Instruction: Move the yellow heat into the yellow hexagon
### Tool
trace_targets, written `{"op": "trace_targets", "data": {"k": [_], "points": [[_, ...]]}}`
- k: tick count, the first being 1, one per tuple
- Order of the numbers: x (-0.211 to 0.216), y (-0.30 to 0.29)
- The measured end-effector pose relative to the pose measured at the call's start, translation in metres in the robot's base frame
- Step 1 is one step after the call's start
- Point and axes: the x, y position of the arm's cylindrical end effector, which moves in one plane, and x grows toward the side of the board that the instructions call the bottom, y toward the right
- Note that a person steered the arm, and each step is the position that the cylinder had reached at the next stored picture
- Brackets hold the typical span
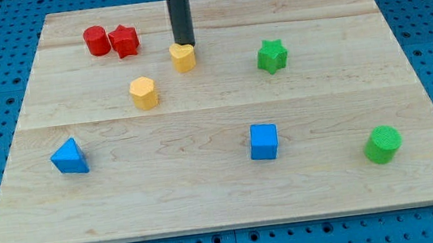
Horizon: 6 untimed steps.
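Note:
The yellow heart (pixel 183 57) lies on the wooden board in the upper middle of the view. The yellow hexagon (pixel 144 93) sits below and to the left of it, a short gap apart. My tip (pixel 183 43) stands just behind the yellow heart, at its top edge, touching or almost touching it.
A red cylinder (pixel 95 40) and a red star (pixel 124 41) sit side by side at the upper left. A green star (pixel 272 55) is to the right of the heart. A blue triangle (pixel 69 157), a blue cube (pixel 264 142) and a green cylinder (pixel 383 144) lie lower down.

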Motion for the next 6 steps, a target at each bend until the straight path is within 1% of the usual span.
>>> {"op": "trace_targets", "data": {"k": [1, 2, 3, 4, 5, 6], "points": [[0.026, -0.006], [0.026, -0.062], [0.029, -0.02], [0.02, 0.033], [0.044, 0.041], [0.054, -0.002]]}}
